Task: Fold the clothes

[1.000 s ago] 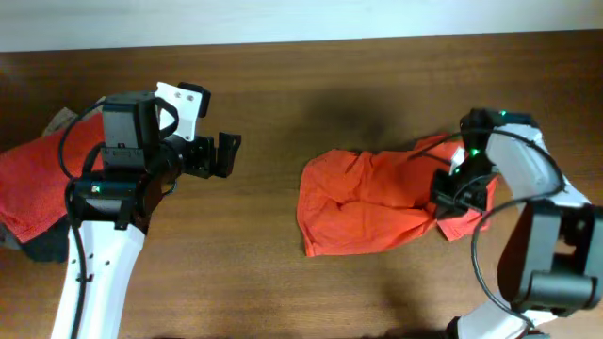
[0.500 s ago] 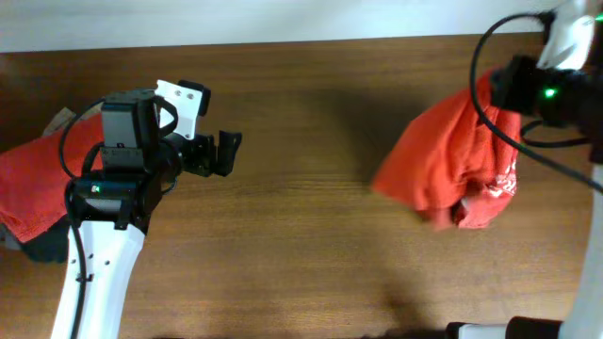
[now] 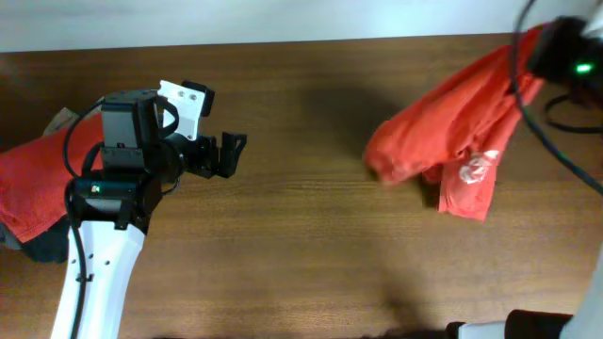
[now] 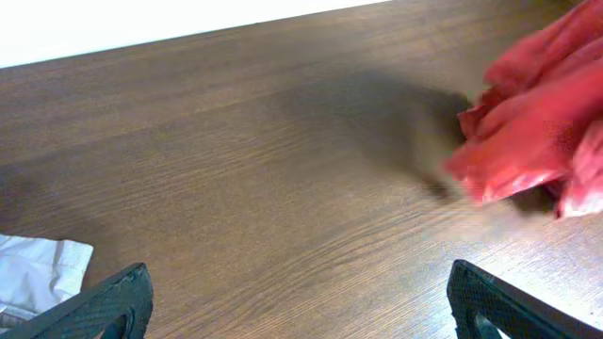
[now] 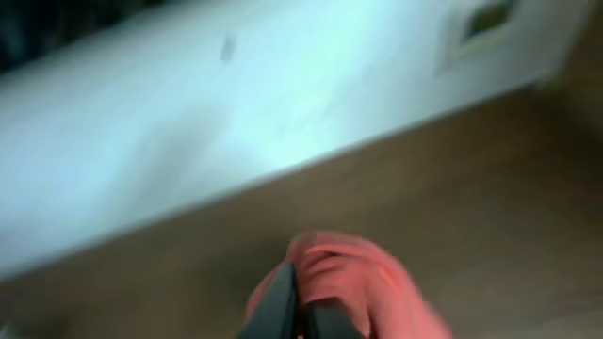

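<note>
The right gripper (image 5: pixel 300 306), jaws pinched shut, holds up a crumpled orange-red fabric T-shirt (image 3: pixel 452 141), apparently by 1 edge. The left gripper (image 3: pixel 229 155) hovers, jaws wide apart.

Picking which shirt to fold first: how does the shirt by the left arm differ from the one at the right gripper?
The left shirt lies on the table, partly hidden by the left arm; the right shirt hangs bunched from the shut right gripper. The right shirt shows a white print; the left shirt shows none. Both are red-toned and unfolded.
</note>
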Robot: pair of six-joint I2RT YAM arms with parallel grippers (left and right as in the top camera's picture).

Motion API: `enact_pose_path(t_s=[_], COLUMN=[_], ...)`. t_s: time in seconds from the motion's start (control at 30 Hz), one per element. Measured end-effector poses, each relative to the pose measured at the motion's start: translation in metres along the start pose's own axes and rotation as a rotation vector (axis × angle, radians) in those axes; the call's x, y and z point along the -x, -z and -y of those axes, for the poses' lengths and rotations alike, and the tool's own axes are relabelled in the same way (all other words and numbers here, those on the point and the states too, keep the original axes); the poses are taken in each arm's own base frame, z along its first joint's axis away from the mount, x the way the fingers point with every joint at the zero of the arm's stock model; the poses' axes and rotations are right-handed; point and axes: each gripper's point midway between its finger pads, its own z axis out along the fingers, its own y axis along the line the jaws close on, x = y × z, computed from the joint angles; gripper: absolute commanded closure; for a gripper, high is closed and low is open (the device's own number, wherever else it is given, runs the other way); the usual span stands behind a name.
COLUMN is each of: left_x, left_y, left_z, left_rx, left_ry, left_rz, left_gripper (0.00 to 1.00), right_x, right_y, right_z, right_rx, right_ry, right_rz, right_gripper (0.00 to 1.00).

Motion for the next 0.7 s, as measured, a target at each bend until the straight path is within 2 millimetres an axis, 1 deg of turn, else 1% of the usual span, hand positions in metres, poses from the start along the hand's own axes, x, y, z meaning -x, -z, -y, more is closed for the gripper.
enact_pose_path(t_s=[0.07, 0.13, 0.17, 0.2, 0.3, 0.4, 0.43, 0.5, 0.53, 0.57, 0.6, 0.7], left_x=[0.0, 0.0, 0.0, 0.0, 0.002, 0.004, 0.005, 0.005, 0.005, 0.005, 0.005, 0.005], left_y=[0.0, 0.0, 0.0, 0.0, 0.0, 0.0, 0.0, 0.0, 0.0, 0.0, 0.0, 0.0], left_z=[0.0, 0.001, 0.001, 0.001, 0.0, 0.0, 0.0, 0.0, 0.0, 0.0, 0.0, 0.0], left_rx=[-0.003, -0.003, -0.003, -0.003, -0.002, -0.002, -0.002, -0.002, -0.002, -0.002, -0.002, -0.002], left_ry=[0.0, 0.0, -0.001, -0.001, -0.003, -0.007, -0.007, -0.008, -0.009, -0.009, -0.009, -0.009], left_rz=[0.0, 0.0, 0.001, 0.001, 0.009, 0.018, 0.018, 0.02, 0.021, 0.022, 0.022, 0.022], left_gripper=[0.01, 0.01, 0.01, 0.01, 0.01, 0.01, 0.0, 0.01, 0.0, 0.0, 0.0, 0.01], right_x=[0.027, 0.052, 0.06, 0.069, 0.08, 0.084, 0.086, 0.089, 0.091, 0.091, 0.09, 0.079], right_y=[0.023, 0.051, 0.062, 0.074, 0.095, 0.1, 0.097, 0.089, 0.086, 0.083, 0.08, 0.074], right_z=[0.009, 0.011, 0.008, 0.001, -0.021, -0.045, -0.061, -0.086, -0.103, -0.113, -0.128, -0.162], right_rx=[-0.03, -0.033, -0.016, 0.022, 0.141, 0.285, 0.377, 0.507, 0.586, 0.631, 0.694, 0.819], right_ry=[-0.013, -0.021, -0.02, -0.015, -0.016, -0.046, -0.059, -0.08, -0.086, -0.091, -0.1, -0.119], right_rz=[0.108, 0.219, 0.259, 0.301, 0.36, 0.357, 0.344, 0.32, 0.309, 0.295, 0.273, 0.201], right_gripper=[0.94, 0.95, 0.95, 0.96, 0.96, 0.96, 0.96, 0.96, 0.96, 0.96, 0.96, 0.96])
